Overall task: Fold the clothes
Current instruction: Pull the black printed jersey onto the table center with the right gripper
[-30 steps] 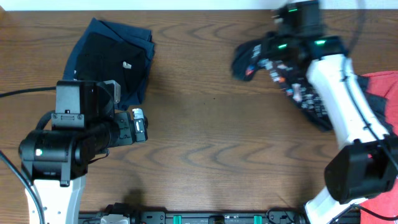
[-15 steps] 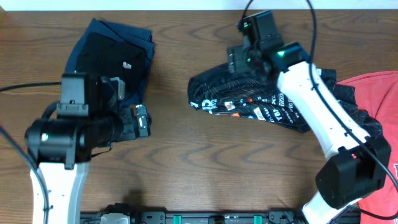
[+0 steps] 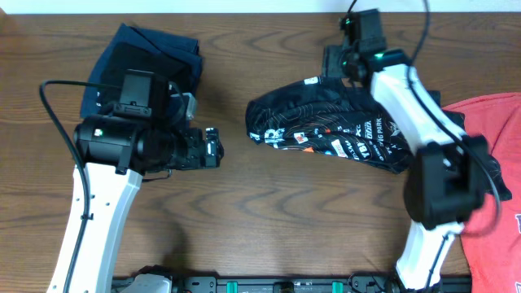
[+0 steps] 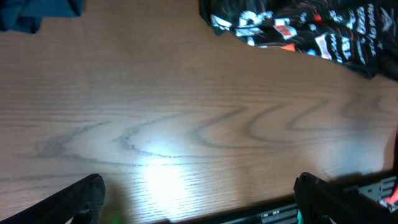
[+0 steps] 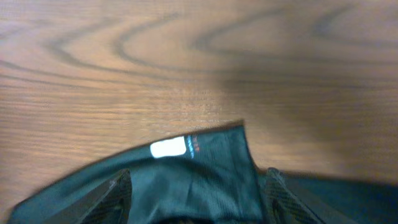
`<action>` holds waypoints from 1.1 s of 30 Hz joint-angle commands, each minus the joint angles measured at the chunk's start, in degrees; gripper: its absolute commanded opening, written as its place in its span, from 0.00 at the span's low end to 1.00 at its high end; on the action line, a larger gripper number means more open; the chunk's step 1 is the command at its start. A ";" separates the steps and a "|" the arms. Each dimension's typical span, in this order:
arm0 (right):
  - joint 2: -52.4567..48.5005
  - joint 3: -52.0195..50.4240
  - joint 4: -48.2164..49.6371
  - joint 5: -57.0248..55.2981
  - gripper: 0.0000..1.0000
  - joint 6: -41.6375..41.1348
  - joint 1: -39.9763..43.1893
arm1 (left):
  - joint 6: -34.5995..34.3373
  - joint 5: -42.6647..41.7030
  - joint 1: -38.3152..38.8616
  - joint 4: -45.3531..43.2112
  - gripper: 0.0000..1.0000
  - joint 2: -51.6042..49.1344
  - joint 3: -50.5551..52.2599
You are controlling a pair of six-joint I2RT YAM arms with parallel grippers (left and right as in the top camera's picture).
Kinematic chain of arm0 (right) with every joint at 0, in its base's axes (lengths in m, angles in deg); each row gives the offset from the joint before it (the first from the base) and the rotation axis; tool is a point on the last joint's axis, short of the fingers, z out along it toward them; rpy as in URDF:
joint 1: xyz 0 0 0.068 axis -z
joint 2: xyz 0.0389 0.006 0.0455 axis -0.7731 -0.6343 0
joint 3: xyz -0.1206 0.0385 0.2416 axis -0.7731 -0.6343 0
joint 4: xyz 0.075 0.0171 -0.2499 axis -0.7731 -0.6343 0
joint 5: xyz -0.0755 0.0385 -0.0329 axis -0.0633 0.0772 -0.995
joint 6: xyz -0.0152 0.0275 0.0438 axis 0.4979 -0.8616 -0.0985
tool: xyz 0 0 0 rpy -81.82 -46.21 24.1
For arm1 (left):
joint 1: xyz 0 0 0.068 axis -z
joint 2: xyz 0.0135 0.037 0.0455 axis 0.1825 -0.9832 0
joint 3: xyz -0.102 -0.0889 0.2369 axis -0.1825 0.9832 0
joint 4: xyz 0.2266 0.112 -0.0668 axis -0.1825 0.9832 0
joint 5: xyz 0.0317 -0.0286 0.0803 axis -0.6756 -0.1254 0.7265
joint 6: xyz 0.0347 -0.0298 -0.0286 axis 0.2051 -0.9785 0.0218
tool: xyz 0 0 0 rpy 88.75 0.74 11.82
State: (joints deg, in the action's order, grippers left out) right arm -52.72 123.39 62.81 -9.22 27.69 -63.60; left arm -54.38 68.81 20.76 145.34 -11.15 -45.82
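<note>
Jersey: the black printed jersey lies bunched in a long mound on the worktop, right of centre. It is not spread flat, and no sleeve or hem can be made out clearly.
Other clothes: folded navy garments are stacked at the far left corner. A red T-shirt lies at the right edge, near the jersey's right end. Contact cannot be told, as the arm covers the gap.
Right gripper: it is held low at the jersey's far edge. The fingers are spread, with dark cloth and a white label lying between them – nothing is pinched.
Left gripper: it is held over bare worktop between the navy stack and the jersey. The fingers are spread wide and empty.
Stage (judged): early – the jersey has to be laid flat before any fold.
Risk 1: if only one layer at the label is gripped, the mound may be dragged rather than opened out.
Risk 2: hidden sleeves may be trapped underneath, giving a crooked fold.
Risk 3: the red T-shirt may be caught and pulled along if the jersey is drawn rightward.
Risk 4: the right forearm lies across the cloth and may snag it.
</note>
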 commanded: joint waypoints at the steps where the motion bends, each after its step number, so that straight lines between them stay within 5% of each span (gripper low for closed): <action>1: -5.20 0.24 2.62 0.61 0.63 -0.52 -0.02 | 1.03 -0.94 0.92 0.09 0.98 0.07 -1.20; 8: -11.72 0.24 5.99 -0.04 0.61 -0.55 -0.04 | 1.03 -0.94 0.98 0.42 0.98 0.07 -1.20; 15: -12.24 0.52 8.26 0.37 0.01 -0.37 -0.07 | 1.03 -0.94 0.98 0.22 0.98 0.07 -1.20; 28: 5.51 1.64 8.37 0.09 0.01 5.95 0.00 | 1.03 -0.72 0.98 1.27 0.98 0.07 -1.20; 30: 4.70 1.51 7.93 -0.09 0.12 5.95 0.13 | 1.03 -0.74 0.98 1.27 0.98 0.07 -1.20; 33: 1.42 1.16 6.99 -0.04 0.47 5.33 0.28 | 1.03 -0.72 0.98 1.27 0.98 0.07 -1.20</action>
State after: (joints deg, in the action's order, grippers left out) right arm -46.17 126.06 71.25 -9.05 32.17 -63.58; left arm -54.38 68.61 21.56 146.28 -11.13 -45.82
